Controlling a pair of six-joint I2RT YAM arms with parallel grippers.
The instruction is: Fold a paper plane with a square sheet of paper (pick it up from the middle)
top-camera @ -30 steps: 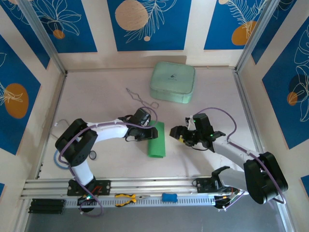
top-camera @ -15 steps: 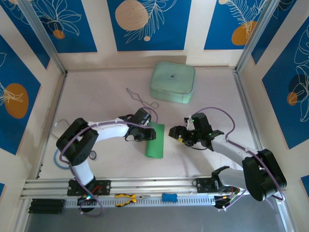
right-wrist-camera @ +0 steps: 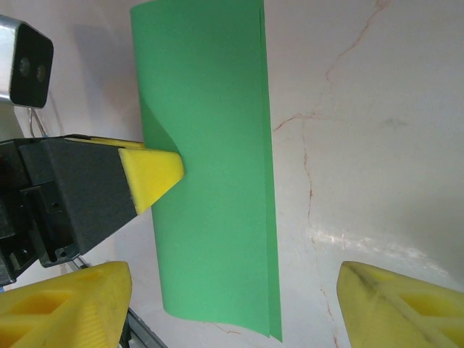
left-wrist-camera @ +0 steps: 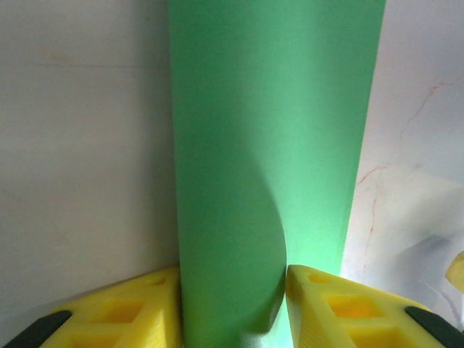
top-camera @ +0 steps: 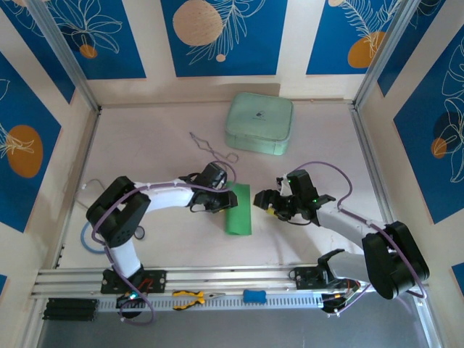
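The square sheet of paper [top-camera: 238, 211] is bright green and lies on the table, folded loosely in half into a long strip with a rounded, uncreased fold. My left gripper [top-camera: 223, 199] comes at it from the left. In the left wrist view its yellow fingers [left-wrist-camera: 145, 304] press both sides of the bulging fold of the paper [left-wrist-camera: 268, 145], so it is shut on it. My right gripper [top-camera: 267, 201] hangs just right of the strip with its jaws wide open and nothing between them. In the right wrist view the paper [right-wrist-camera: 210, 217] lies ahead of the right gripper [right-wrist-camera: 233, 279], with a left finger [right-wrist-camera: 152, 174] on its edge.
A pale mint-green rounded case [top-camera: 259, 123] sits at the back centre. A thin bent wire [top-camera: 210, 148] lies behind the left arm. Pliers [top-camera: 192, 297] and a small blue object [top-camera: 254, 295] rest on the front rail. Metal frame posts stand at both sides.
My left gripper's jaws have narrowed onto the paper's fold, and the strip has shifted slightly to the right. The right gripper has barely moved.
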